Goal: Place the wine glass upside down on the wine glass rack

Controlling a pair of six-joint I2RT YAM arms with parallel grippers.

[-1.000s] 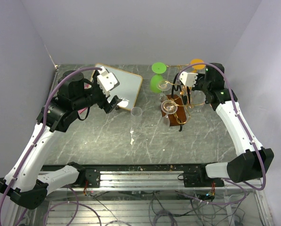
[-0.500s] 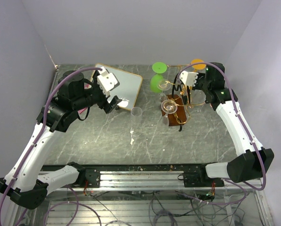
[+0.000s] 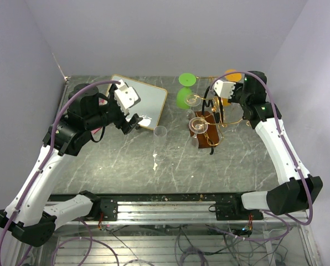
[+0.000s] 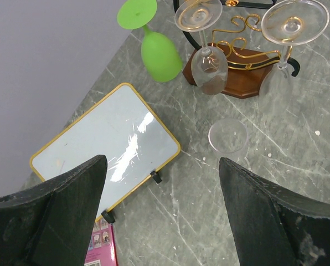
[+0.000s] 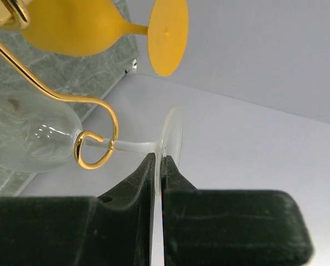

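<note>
Far-right corner | right gripper pinched wine glass foot | we saw stem sideways through wine glass rack curl, bowl beyond | left gripper agape, well apart

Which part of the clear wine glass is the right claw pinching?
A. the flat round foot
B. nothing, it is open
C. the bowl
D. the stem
A: in the right wrist view the right claw is shut on the thin round foot of the clear wine glass, whose stem lies in a gold curl of the wine glass rack.
</note>
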